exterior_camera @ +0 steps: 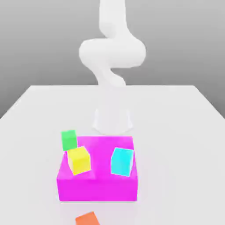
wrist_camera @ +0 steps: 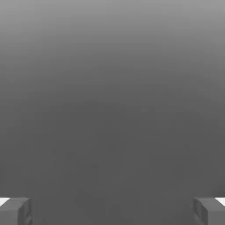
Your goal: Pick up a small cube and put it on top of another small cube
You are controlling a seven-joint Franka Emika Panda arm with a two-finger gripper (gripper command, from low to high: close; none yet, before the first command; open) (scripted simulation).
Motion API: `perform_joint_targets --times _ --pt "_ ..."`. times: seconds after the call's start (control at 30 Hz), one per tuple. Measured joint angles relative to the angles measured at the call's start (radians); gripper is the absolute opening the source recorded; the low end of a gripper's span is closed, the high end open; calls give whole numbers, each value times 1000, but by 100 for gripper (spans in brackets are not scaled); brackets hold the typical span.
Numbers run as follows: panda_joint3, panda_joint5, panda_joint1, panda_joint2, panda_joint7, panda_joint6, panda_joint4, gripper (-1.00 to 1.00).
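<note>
Orange, the small cube (exterior_camera: 85, 218) sits on the white surface (exterior_camera: 184, 132) just before the magenta block (exterior_camera: 97, 180), well apart from the fingers (wrist_camera: 15, 211) (spread wide, nothing between them), which face blank grey, so they must swing down toward it.

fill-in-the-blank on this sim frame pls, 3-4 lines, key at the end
1. The yellow cube and the cyan cube both sit on top of the ____ block.
2. The small cube lying on the table nearest the exterior view's bottom edge is ____.
3. The cube just behind the yellow one is ____.
4. In the hand view, the fingers of the pincer stand wide ____.

Missing words: magenta; orange; green; apart
</note>
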Motion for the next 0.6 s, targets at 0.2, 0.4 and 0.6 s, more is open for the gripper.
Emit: perform_joint_targets --times 0.2,0.4,0.6 --pt "92 -73 -119 224 236 61 -1 0" --pt "150 -157 -203 443 475 118 -1 0" --pt "154 -222 -239 660 700 178 -2 0"
